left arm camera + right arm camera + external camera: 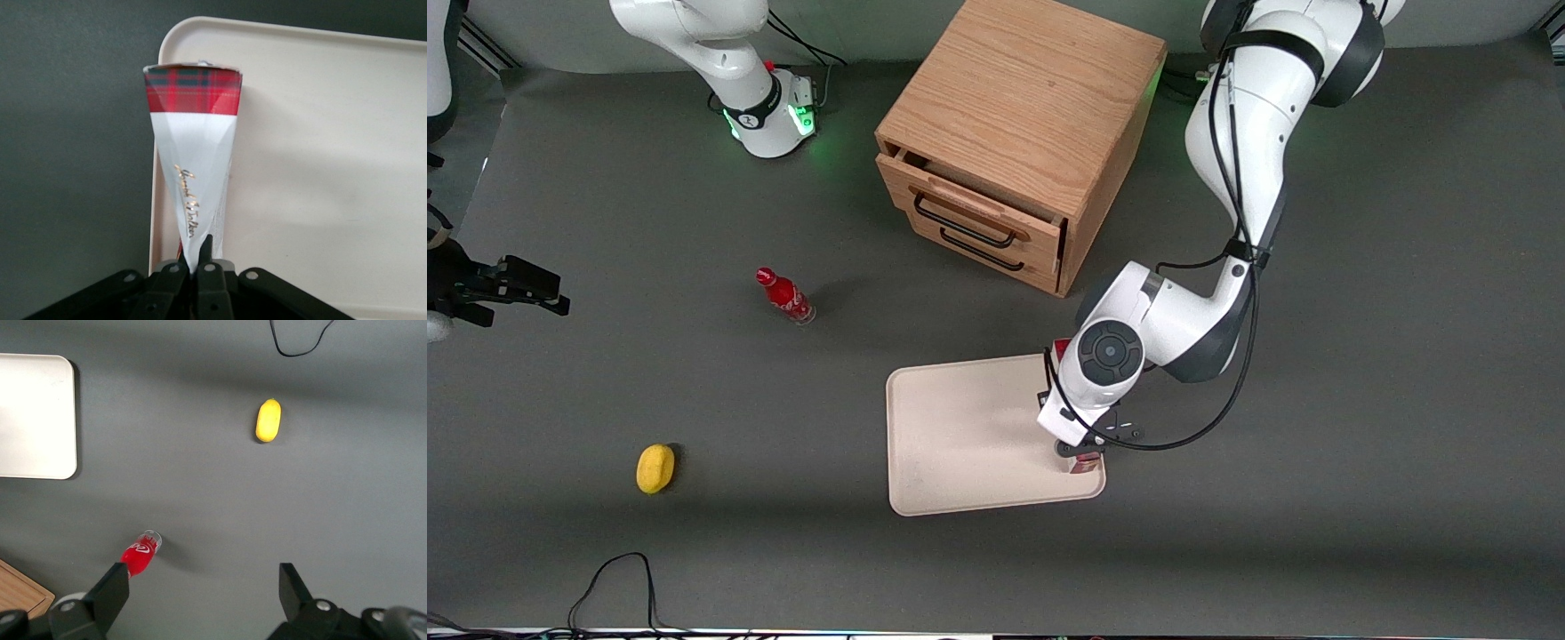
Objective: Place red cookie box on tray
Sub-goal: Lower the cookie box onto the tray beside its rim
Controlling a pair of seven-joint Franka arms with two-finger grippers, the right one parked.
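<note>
Over tray (960,436) edge | jaws clenched on red cookie box (193,160) | gripper (199,257) low

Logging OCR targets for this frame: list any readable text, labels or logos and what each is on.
Gold cursive script on the red cookie box's pale face, held in the gripper over the tray's edge: partly legible, ending in "Walker".
White script logo on the small red bottle: too small to read.
Wooden drawer cabinet, yellow object: no text visible.
</note>
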